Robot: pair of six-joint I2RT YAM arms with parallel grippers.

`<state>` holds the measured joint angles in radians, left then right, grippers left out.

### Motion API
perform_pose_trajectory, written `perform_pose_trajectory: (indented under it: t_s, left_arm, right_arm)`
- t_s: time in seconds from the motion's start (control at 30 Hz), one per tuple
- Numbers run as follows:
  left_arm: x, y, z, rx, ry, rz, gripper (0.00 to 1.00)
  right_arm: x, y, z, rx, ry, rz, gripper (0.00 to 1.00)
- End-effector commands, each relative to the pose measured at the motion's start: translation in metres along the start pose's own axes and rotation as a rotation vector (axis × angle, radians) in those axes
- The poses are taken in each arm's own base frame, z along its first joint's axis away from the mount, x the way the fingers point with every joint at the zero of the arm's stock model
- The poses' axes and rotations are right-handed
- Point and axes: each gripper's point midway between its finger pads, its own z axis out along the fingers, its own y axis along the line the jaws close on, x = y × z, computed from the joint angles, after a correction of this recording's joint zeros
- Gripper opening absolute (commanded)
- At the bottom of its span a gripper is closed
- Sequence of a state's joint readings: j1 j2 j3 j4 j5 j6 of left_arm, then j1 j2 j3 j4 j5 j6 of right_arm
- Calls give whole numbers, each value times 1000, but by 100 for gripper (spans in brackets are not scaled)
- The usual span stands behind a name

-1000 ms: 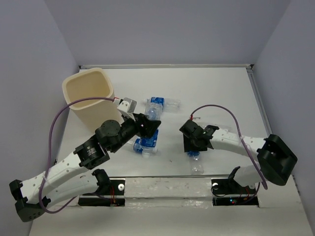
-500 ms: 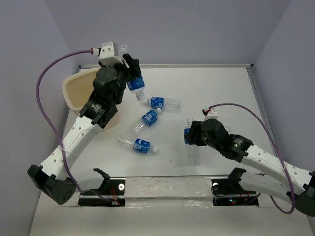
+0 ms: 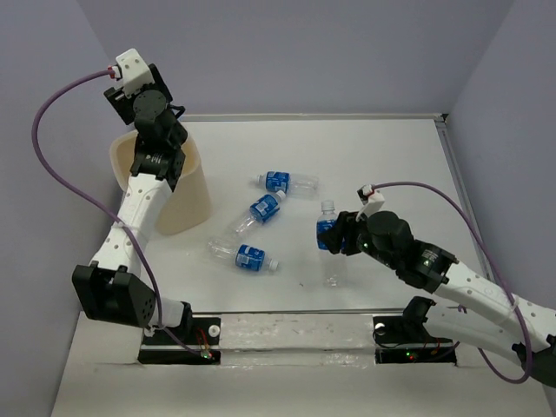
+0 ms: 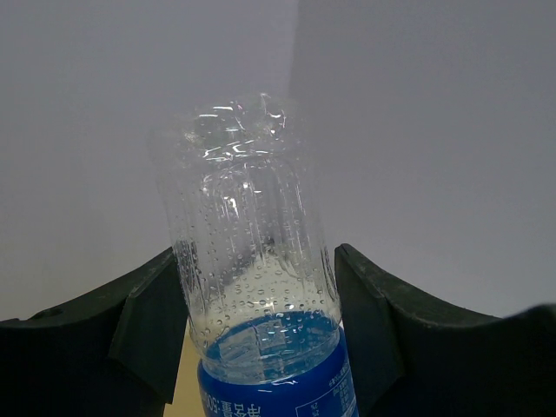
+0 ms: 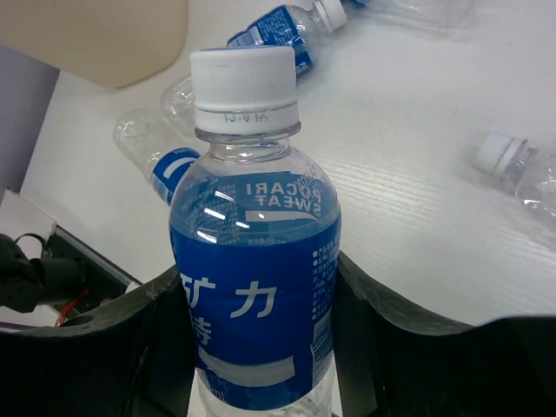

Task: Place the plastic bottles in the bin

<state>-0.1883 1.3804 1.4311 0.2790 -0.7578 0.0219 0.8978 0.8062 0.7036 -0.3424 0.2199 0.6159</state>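
Right gripper [image 5: 261, 347]: its black fingers are closed on the blue wrap label of a capped clear plastic bottle [image 5: 254, 261], which is held cap-up between them above the white table [image 3: 391, 156].
Left gripper [image 4: 261, 330]: its fingers are closed on a second clear plastic bottle [image 4: 252, 261] just above the blue label, with the base end pointing away from the wrist. The arm is raised at 10 o'clock, over the cream plastic bin [image 3: 187, 195].
Loose bottles: three blue-labelled plastic bottles [image 3: 259, 211] lie on their sides near the table's centre, at about 3 o'clock from the bin and well apart from it.
Handling: the bottles look nearly empty, with only droplets inside, so they are probably very light. The thin ribbed walls should dent under a hard squeeze, and the round bare plastic may slip or roll.
Where to hold: I judge the label band at mid-body to be the best place, gripped across the width. It looks firmer and less slick than the crinkled base end.
Hidden from above: the left arm covers most of the bin's rim and mouth. The left gripper's bottle cannot be made out there, so I cannot tell whether that bottle is over the opening.
Cut off: the second bottle's cap lies below the left wrist view.
Unclear: The bin's contents are not visible.
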Motion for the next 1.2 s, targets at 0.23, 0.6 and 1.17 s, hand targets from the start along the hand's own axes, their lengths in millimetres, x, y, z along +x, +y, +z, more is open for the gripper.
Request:
perform_pose_trajectory:
  t_s: [0.23,0.6,1.17]
  left_arm:
    - [34,59,-12,-207,-145,238,78]
    - [-8,39,-31,-46,-119,-2,99]
    - [8,72,-224,545,274,-436,99]
  right_arm:
    - [-41,50,5,-179,-108,-46,32]
    - [-100,99,11,-279,-230,-70,31]
    - [-252,258,63,-564,-523,-85,30]
